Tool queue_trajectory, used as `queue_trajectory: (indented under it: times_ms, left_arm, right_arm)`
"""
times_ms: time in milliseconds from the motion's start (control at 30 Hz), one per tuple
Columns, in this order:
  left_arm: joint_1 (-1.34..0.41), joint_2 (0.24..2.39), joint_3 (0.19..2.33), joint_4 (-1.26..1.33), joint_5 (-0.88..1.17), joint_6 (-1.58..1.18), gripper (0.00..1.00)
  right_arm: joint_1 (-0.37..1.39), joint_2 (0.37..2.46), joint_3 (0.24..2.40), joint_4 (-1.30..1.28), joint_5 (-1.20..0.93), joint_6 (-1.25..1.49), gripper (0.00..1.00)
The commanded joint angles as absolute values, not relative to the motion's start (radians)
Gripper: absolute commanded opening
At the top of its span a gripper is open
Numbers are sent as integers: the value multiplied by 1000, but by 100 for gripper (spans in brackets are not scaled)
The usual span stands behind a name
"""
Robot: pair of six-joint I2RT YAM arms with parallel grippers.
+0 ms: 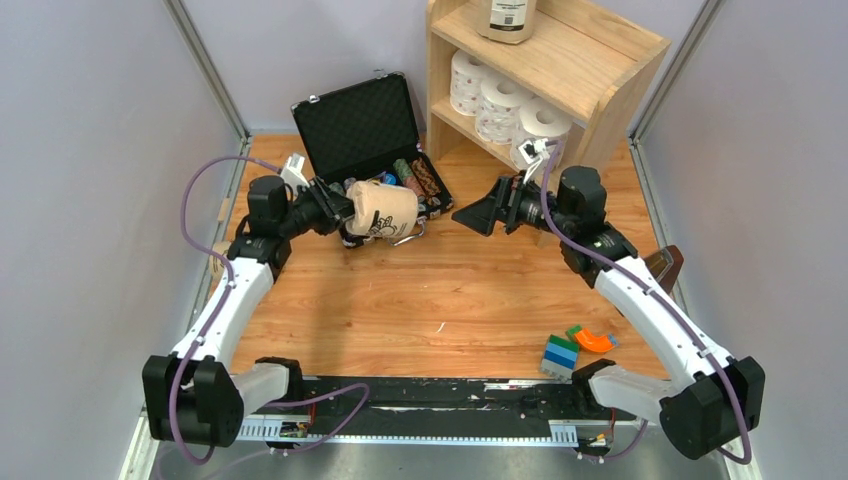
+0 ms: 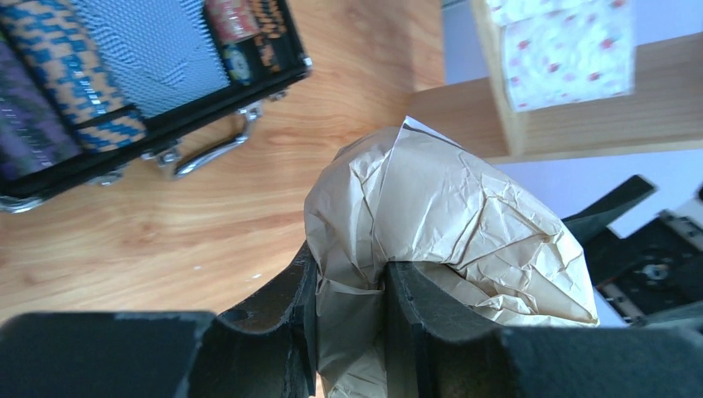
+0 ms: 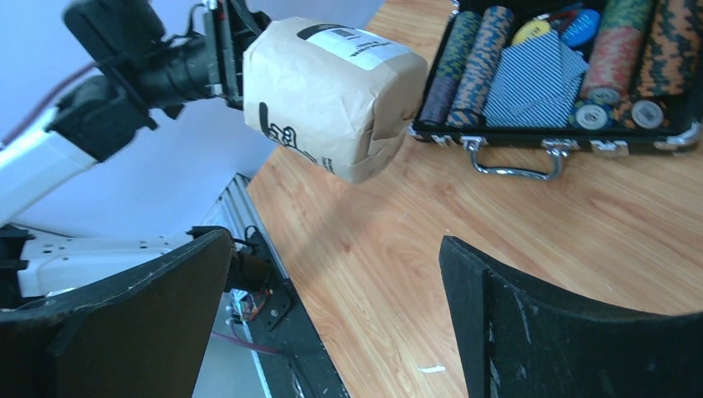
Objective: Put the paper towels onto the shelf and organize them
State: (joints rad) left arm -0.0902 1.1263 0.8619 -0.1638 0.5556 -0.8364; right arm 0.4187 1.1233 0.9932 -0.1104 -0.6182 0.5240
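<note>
- Left pincer (image 1: 348, 213) clamps the tan roll (image 1: 387, 208) by its end, long axis pointing right.
- Right pincer (image 1: 478, 215), wide open and empty, faces it; the shelf (image 1: 590, 50) stands far-right, nearer that arm.

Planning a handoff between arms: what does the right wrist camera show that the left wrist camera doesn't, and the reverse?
Only the right wrist view: the tan-wrapped roll with its white label and black print, held off the table, and the right gripper open and empty. Only the left wrist view: the left gripper pinching the roll's crumpled end, and a white dotted roll on the shelf. Both: that roll, the open black case with chips, the wood table.
</note>
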Motion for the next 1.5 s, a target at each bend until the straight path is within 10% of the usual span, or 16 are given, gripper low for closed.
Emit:
queue_trajectory:
  times_ms: [0, 567, 1467]
  left_arm:
    - [-105, 1090, 819, 133, 638, -1100, 2]
    - [-199, 1151, 706, 549, 618, -1507, 0]
    - [-318, 1279, 719, 759, 605, -1626, 0]
  right_arm:
    - [425, 1134, 976, 90, -688, 631, 100]
    - [448, 1227, 975, 369, -749, 778, 99]
    - [549, 1325, 1067, 413, -698, 706, 70]
